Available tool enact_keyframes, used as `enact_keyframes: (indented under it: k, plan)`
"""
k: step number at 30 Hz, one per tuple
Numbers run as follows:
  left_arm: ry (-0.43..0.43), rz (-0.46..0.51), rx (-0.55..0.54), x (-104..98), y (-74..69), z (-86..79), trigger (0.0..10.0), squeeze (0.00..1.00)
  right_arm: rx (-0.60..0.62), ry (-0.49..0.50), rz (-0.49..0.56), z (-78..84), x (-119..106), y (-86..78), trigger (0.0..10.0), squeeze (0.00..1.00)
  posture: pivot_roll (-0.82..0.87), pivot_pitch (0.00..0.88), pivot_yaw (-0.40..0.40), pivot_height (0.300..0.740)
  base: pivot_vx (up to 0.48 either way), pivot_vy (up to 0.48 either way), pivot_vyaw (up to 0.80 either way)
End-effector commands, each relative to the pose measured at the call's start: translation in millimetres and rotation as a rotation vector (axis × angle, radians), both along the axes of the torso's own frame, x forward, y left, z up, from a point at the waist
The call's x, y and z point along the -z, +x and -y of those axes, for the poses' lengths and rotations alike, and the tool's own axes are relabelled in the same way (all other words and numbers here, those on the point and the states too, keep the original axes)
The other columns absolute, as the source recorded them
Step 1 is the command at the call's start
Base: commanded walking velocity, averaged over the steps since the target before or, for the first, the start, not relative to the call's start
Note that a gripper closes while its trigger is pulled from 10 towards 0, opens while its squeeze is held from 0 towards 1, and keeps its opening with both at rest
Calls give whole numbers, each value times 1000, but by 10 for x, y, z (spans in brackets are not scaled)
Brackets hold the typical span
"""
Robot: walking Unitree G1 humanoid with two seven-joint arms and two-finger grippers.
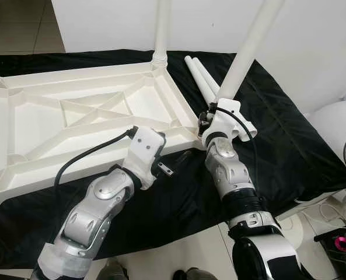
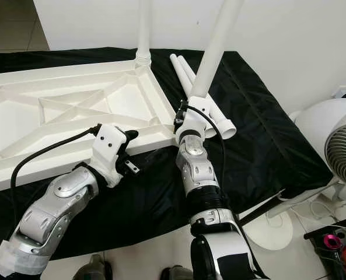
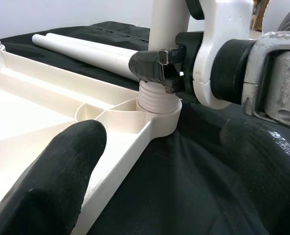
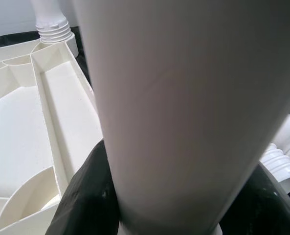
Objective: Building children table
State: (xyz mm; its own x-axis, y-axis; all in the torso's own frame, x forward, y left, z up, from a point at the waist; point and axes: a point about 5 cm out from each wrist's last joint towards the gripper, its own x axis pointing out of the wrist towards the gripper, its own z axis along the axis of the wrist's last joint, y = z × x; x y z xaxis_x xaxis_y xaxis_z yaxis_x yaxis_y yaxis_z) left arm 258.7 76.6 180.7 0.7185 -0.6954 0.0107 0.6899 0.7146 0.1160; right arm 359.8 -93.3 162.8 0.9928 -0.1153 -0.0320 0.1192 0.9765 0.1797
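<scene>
The white table top [image 1: 38, 122] lies upside down on a black cloth [image 1: 289, 151]. One white leg [image 1: 161, 29] stands upright in its far corner socket. My right gripper [image 4: 174, 208] is shut on a second leg [image 1: 250, 46], which leans slightly with its threaded end [image 3: 157, 100] sitting in the near right corner socket. Two spare legs [image 1: 201, 79] lie on the cloth behind it. My left gripper [image 3: 159, 176] is open and low at the table top's near edge. One of its fingers [image 3: 52, 181] is over the rim and the other over the cloth.
A white fan [image 2: 336, 146] stands on the tiled floor to the right, with cables and a pink device [image 1: 342, 242] beside it. A white wall [image 1: 313, 35] runs close behind the cloth. A black cable [image 1: 85, 154] loops off my left wrist.
</scene>
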Motion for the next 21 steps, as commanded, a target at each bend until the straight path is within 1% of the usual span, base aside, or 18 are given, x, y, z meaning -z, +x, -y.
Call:
enact_keyframes:
  k: [1, 4, 5, 6, 8, 10, 12, 13, 14, 15, 16, 17, 19, 21]
  plan:
    - [13, -5, 19, 24, -15, 17, 10000, 0, 91, 38, -66, 20, 205, -107, 10000, 0, 26, 54, -93, 740, 0, 0, 0]
    - [13, -5, 19, 25, -15, 17, 10000, 0, 111, 49, -66, 19, 210, -118, 10000, 0, 26, 54, -93, 740, 0, 0, 0]
    - [12, -5, 18, 24, -14, 21, 10000, 0, 76, 53, -60, -77, 207, -139, 10000, 0, 28, 54, -95, 740, 0, 0, 0]
    - [12, -5, 18, 24, -14, 21, 10000, 0, 76, 53, -60, -77, 207, -139, 10000, 0, 28, 54, -95, 740, 0, 0, 0]
    - [10, -5, 18, 23, -13, 27, 10000, 0, 12, 45, -31, -175, 176, -151, 10000, 0, 28, 55, -97, 740, 0, 0, 0]
    - [10, -5, 18, 23, -13, 30, 10000, 0, -3, 42, -14, -190, 158, -151, 10000, 0, 28, 55, -97, 740, 0, 0, 0]
    - [9, -5, 19, 23, -16, 35, 10000, 0, -3, 43, 7, -118, 128, -125, 10000, 0, 27, 54, -99, 740, 0, 0, 0]
    - [10, -5, 19, 24, -17, 37, 10000, 0, -22, 53, 31, -80, 105, -113, 10000, 784, 28, 54, -99, 740, 0, 0, 0]
    - [10, -5, 19, 24, -18, 38, 10000, 0, -37, 58, 49, -57, 88, -106, 10000, 784, 28, 54, -99, 740, 0, 0, 0]
    - [10, -5, 19, 25, -19, 40, 10000, 0, -54, 51, 80, -34, 60, -107, 10000, 1000, 29, 54, -100, 740, 0, 0, 0]
    - [10, -5, 19, 25, -20, 41, 10000, 0, -70, 44, 105, -13, 37, -107, 10000, 1000, 29, 54, -100, 740, 0, 0, 0]
    - [10, -5, 19, 25, -20, 41, 10000, 0, -70, 44, 105, -13, 37, -107, 10000, 1000, 29, 54, -100, 740, 0, 0, 0]
    - [11, -5, 23, 24, -26, 48, 10000, 0, -73, 24, 123, 79, 14, -84, 10000, 1000, 25, 54, -97, 740, 0, 0, 0]
    - [11, -5, 23, 24, -26, 48, 10000, 0, -73, 24, 123, 79, 14, -84, 10000, 1000, 25, 54, -97, 740, 0, 0, 0]
